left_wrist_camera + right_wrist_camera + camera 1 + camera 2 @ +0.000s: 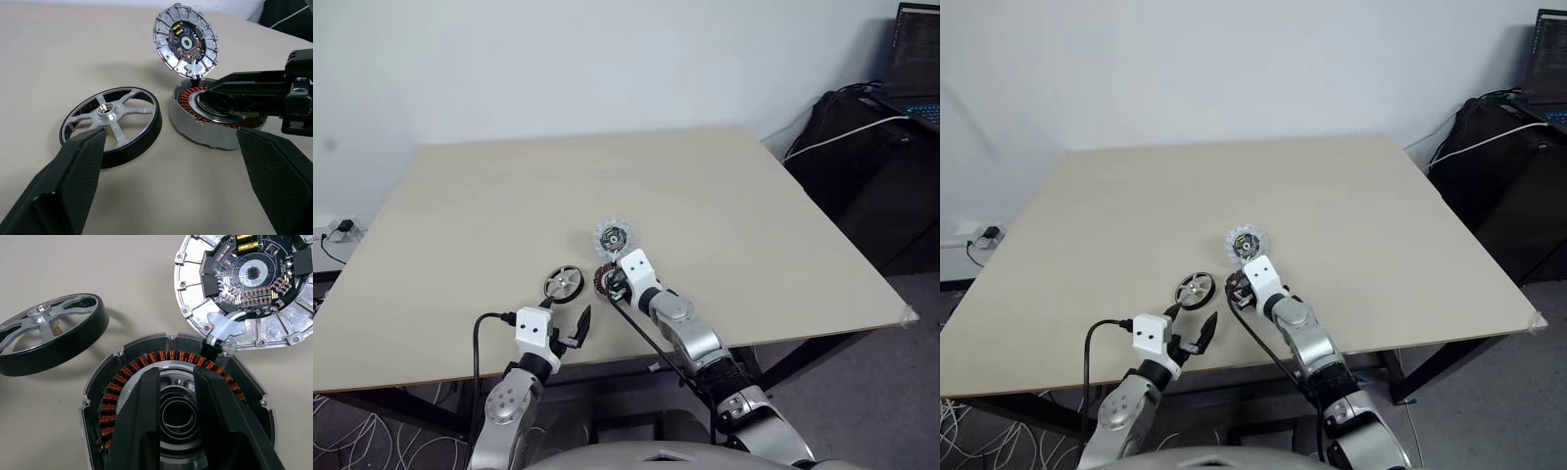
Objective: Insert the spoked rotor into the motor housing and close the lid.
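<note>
Left tool (pixel 570 325): nearest the camera, at the near edge of the pale beige worktop (pixel 724 196); its two black fingers (pixel 73 171) are spread wide and grasp nothing, with the rotor beyond and between them.
Right tool (pixel 177 396): its two black fingers are drawn near each other with a narrow gap, their tips set down inside the housing's silver centre; whether they pinch anything there cannot be told.
Motor housing (pixel 195 115): small round grey shell with a ring of copper-orange windings; it sits on the worktop near its front edge and holds only the right tool's fingertips, which hide part of its bore.
Spoked rotor (pixel 115 122): flat wheel with black rim and silver spokes and hub, lying on the worktop just beside the housing, on the robot's left of it, not touching it.
Lid (pixel 244 289): silver-grey scalloped round cap standing tilted open at the housing's far edge, its dark circuit-board face showing; its edge is cut off in the right wrist view.
Writing: the tiny marks on the lid's board are too small to read.
</note>
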